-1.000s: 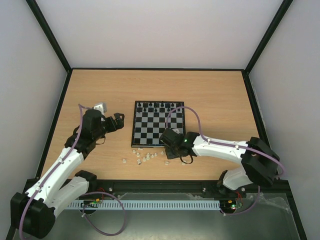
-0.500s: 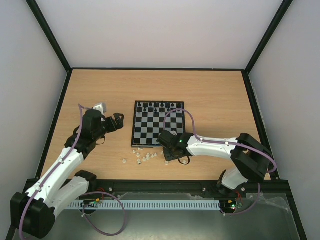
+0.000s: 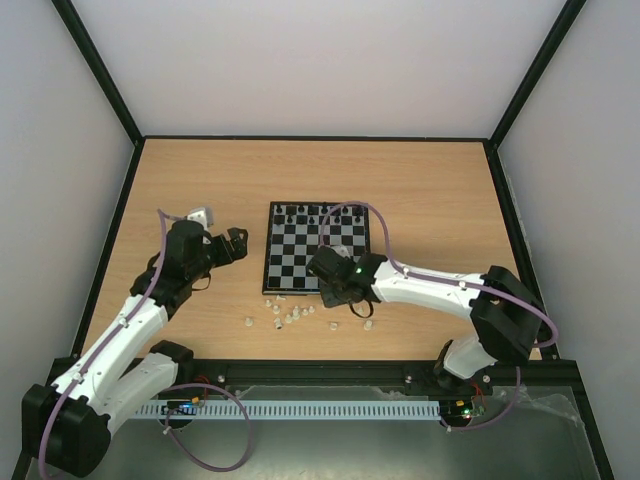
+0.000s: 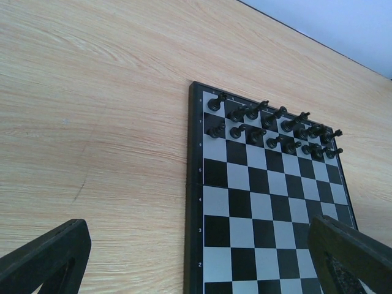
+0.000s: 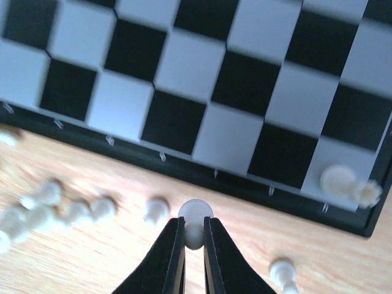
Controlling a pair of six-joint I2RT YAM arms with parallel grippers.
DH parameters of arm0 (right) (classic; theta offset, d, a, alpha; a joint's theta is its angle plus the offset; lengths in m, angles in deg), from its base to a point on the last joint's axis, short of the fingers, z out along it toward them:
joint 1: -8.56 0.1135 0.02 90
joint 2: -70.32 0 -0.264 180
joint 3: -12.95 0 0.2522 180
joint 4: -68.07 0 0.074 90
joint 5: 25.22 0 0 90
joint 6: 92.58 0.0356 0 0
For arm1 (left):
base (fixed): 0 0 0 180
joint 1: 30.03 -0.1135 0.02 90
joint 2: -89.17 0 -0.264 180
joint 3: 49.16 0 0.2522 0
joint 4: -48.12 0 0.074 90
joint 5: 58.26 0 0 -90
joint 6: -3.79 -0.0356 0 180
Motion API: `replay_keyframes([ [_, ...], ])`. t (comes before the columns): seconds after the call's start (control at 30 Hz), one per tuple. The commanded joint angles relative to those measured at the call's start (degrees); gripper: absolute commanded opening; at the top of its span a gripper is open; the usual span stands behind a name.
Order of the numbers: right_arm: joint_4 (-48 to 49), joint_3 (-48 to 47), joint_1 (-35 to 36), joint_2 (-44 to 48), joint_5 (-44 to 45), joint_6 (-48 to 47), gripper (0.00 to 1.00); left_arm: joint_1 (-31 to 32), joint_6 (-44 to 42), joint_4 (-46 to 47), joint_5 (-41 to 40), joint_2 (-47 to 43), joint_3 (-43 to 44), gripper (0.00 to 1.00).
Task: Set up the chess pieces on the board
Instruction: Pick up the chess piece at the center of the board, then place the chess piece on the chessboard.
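Note:
In the right wrist view my right gripper (image 5: pixel 194 222) is shut on a cream-white chess piece (image 5: pixel 195 213), held just above the wood beside the board's (image 5: pixel 245 92) near border. Loose white chess pieces (image 5: pixel 49 205) lie left of it, one (image 5: pixel 156 210) close by and another (image 5: pixel 283 269) to the right. A white piece (image 5: pixel 338 179) stands on the board's corner square. From above, the right gripper (image 3: pixel 335 292) is at the board's (image 3: pixel 290 250) near edge. My left gripper (image 3: pixel 238 243) hangs open left of the board, with nothing between its fingers (image 4: pixel 49 257).
Black pieces (image 4: pixel 269 125) fill the board's two far rows. Several white pieces (image 3: pixel 290 315) are scattered on the table in front of the board, with two more (image 3: pixel 368 324) under the right arm. Black frame rails edge the table.
My right gripper has closed its jaws on a white piece, and the arm has shifted left along the board's near edge. The left arm has not moved.

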Motion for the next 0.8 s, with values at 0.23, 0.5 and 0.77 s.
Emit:
replay_keyframes([
  [0.23, -7.73, -7.96, -11.49, 0.40, 1.78, -8.51, 0.08, 0.22, -0.31, -0.10, -0.59, -0.83, -1.25, 1.00],
  [0.5, -5.57, -5.52, -15.80, -1.76, -0.04, -10.25, 0.08, 0.24, -0.30, 0.55, -0.17, -0.60, -1.64, 1.00],
  [0.77, -4.30, -4.88, -17.30, -5.57, -0.48, -10.87, 0.08, 0.24, -0.32, 0.56, -0.14, -0.61, -1.77, 1.00],
])
